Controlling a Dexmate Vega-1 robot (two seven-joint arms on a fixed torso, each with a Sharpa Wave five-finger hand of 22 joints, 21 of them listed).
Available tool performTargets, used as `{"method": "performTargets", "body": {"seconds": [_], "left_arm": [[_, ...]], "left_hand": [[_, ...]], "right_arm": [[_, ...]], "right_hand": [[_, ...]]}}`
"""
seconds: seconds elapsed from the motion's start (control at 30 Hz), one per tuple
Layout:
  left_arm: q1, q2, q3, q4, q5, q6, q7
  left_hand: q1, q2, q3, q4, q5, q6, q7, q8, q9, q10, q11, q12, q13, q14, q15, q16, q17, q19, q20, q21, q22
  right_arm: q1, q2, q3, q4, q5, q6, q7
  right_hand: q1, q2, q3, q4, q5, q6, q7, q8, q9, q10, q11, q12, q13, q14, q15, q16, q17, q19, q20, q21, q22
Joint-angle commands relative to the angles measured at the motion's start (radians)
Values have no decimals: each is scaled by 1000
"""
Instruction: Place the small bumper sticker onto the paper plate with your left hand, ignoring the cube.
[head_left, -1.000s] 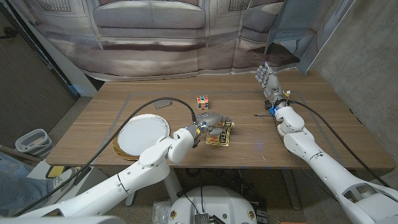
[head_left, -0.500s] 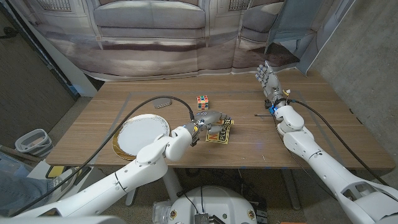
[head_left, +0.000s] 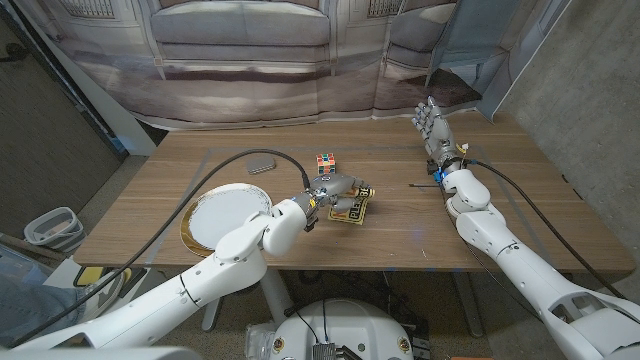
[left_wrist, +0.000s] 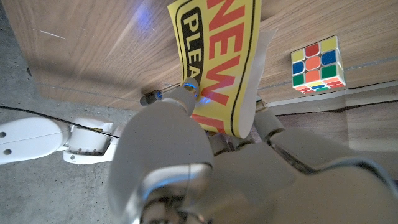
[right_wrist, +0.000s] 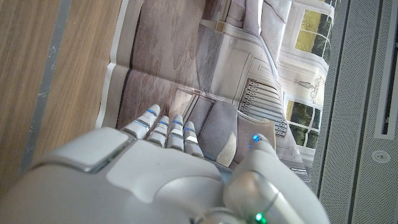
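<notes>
Head view first: the left hand (head_left: 335, 190) sits near the middle of the wooden table (head_left: 520, 215), fingers closed around one end of the yellow bumper sticker (head_left: 352, 210), which sticks out from the hand toward the robot's right with its far edge close to the tabletop — whether it touches the wood I can't tell from here. Just beyond the hand, a little farther from the robot, the colored cube (head_left: 325, 163) stands on its own, apart from the fingers. Off to the robot's left the white paper plate (head_left: 230, 218) lies on the wood with a gold rim peeking out underneath, and a small dark flat object (head_left: 261, 165) lies farther back. Left wrist view brings the writing up close — red letters "NEW" and, in a black oval, "PLEA" before the thumb covers the rest, all on the yellow sticker (left_wrist: 217, 62) pinched between thumb and fingers (left_wrist: 180, 99), with its white backing edge showing and the cube (left_wrist: 318, 64) beyond. Over at the far right of the table, the right hand (head_left: 428, 125) is held about level, fingers straight and together, holding nothing; the right wrist view shows those fingers (right_wrist: 163, 134) pointing at a printed backdrop of windows and a sofa.
</notes>
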Motion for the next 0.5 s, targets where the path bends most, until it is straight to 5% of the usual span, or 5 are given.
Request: {"method": "performTargets", "body": {"seconds": [0.03,0.5], "left_arm": [[4,10,-10,-29,8,15,-13],[13,17,-24,-40,-7,5,-7]], "left_hand": [[12,-5,6,-4,0,10,-1,-1,1,10,1,-1,4,11,-55,-2,3,5,2,7,4],[13,-8,6,-1,-1,13,-3,-3,2,13,3,-4,4,13,-56,-6,5,6,2,10,4]], "right_arm": [[-9,-2,4,-4,4,8,2],[-27,-16,10,-34,1,0,-11]], "right_hand": [[3,13,-1,-2,-1,3,-2,0,2,8,2,-2,3,5,6,1,2,11,-11,-1,3],[5,13,-2,-3,-1,3,-4,0,2,6,2,-2,3,5,6,1,2,11,-10,-1,3]]}}
